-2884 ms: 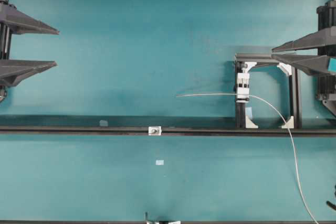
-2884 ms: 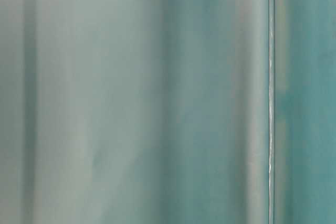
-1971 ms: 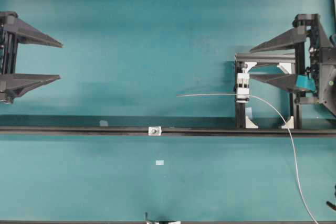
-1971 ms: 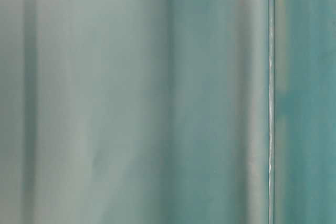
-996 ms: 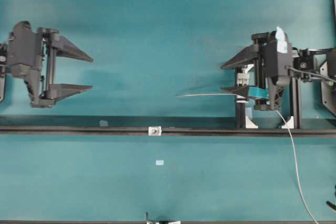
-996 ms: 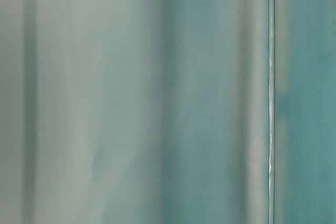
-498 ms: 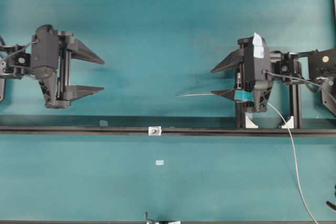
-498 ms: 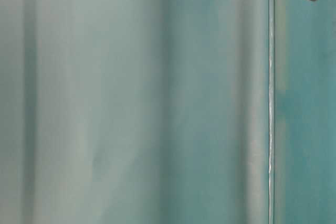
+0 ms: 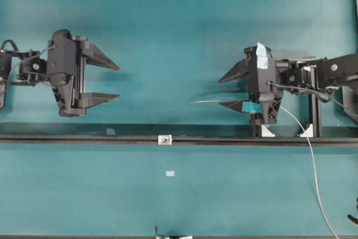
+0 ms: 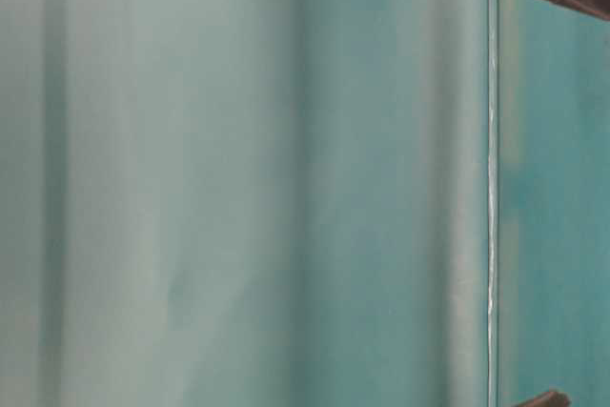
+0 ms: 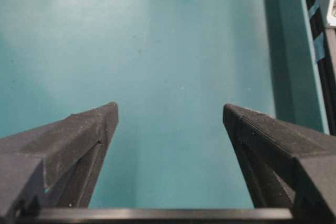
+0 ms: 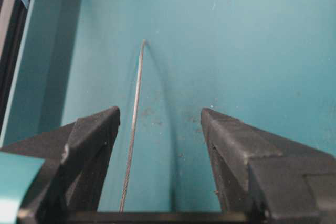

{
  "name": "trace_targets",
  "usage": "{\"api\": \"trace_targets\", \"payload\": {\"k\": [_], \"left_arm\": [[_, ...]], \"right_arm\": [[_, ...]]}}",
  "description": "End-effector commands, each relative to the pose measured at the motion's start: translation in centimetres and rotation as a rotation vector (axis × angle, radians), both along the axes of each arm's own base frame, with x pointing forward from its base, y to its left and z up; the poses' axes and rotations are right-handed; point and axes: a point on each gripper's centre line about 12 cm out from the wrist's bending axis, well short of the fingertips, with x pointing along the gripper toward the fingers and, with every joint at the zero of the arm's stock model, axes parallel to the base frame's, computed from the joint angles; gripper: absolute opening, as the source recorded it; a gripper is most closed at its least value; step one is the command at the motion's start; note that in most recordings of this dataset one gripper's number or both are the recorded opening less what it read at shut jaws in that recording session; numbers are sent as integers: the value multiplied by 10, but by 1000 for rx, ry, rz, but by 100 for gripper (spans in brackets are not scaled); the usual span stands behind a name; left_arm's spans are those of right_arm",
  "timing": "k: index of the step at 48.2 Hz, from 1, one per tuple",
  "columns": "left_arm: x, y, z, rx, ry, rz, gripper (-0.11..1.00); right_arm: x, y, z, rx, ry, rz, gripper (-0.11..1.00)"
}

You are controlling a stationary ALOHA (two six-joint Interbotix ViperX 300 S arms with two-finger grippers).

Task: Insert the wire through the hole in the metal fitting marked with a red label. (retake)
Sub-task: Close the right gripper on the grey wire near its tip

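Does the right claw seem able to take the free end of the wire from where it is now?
Probably yes. The right claw is open, and the wire already runs between its fingers, close to the left one. Nothing lies between them on the teal mat.

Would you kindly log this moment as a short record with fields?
wire: free end points toward the left arm; in the right wrist view it runs between the open jaws, ungripped
metal fitting: on the black rail, untouched
left gripper: open, empty
right gripper: open, astride the wire
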Motion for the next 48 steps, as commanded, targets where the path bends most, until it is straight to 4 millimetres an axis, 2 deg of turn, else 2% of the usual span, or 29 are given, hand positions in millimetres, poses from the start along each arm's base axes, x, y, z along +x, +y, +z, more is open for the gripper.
{"api": "trace_targets", "payload": {"k": [1, 7, 20, 48], "left_arm": [[7, 1, 6, 1, -29, 2, 57], [10, 1, 6, 2, -28, 3, 57], [12, 1, 5, 4, -24, 2, 57], [12, 1, 5, 4, -24, 2, 57]], "right_arm": [[7, 1, 4, 1, -23, 3, 69], [11, 1, -3, 1, -11, 3, 68], [23, 1, -2, 1, -38, 2, 68], [29, -2, -4, 1, -32, -9, 68]]}}
